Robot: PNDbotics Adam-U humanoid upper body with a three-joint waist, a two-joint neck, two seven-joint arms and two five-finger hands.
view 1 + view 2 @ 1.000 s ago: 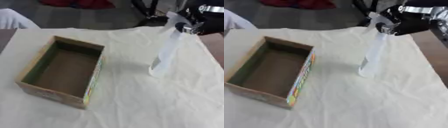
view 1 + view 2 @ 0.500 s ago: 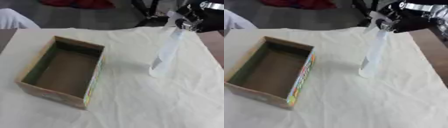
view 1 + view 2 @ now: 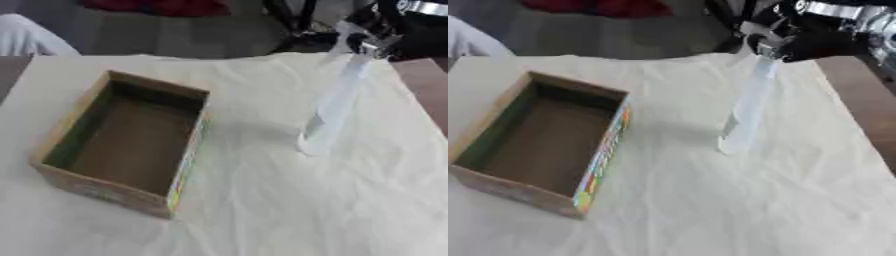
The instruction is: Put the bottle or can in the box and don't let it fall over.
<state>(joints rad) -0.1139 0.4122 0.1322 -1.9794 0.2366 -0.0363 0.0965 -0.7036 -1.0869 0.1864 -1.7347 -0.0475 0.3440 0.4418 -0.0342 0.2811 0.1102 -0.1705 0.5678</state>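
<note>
The bottle (image 3: 747, 107), pale and translucent, is standing on the white cloth (image 3: 737, 200), right of the box (image 3: 122, 142) and well apart from it, leaning slightly. Its base is touching the cloth. The right hand (image 3: 785, 37) is meeting the bottle's top; blur is hiding whether its fingers are curling round the neck. The arm behind is running out of frame at the upper right. The box is lying open and empty.
</note>
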